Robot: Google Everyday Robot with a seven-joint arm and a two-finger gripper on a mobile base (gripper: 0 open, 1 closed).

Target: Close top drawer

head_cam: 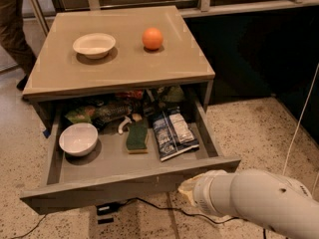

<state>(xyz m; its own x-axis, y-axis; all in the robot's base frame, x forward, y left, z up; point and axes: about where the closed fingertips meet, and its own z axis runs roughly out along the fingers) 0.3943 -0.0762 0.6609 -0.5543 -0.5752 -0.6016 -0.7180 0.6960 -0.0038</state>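
Note:
The top drawer (129, 183) of the tan-topped cabinet (119, 68) stands pulled far out, with its plain grey front facing me. Inside lie a white bowl (78, 139), a green-and-yellow sponge (136, 136), a snack bag (173, 132) and several packets at the back. My gripper (188, 192) is at the end of the white arm (259, 203), low right. It sits just in front of the right part of the drawer front, close to it or touching it. The lower drawers are hidden under the open one.
On the cabinet top stand a cream bowl (94, 45) and an orange (152, 38). A black cable (149, 206) runs over the speckled floor under the drawer. A person's dark leg (12, 29) is at the far left. A dark wall (259, 49) lies right of the cabinet.

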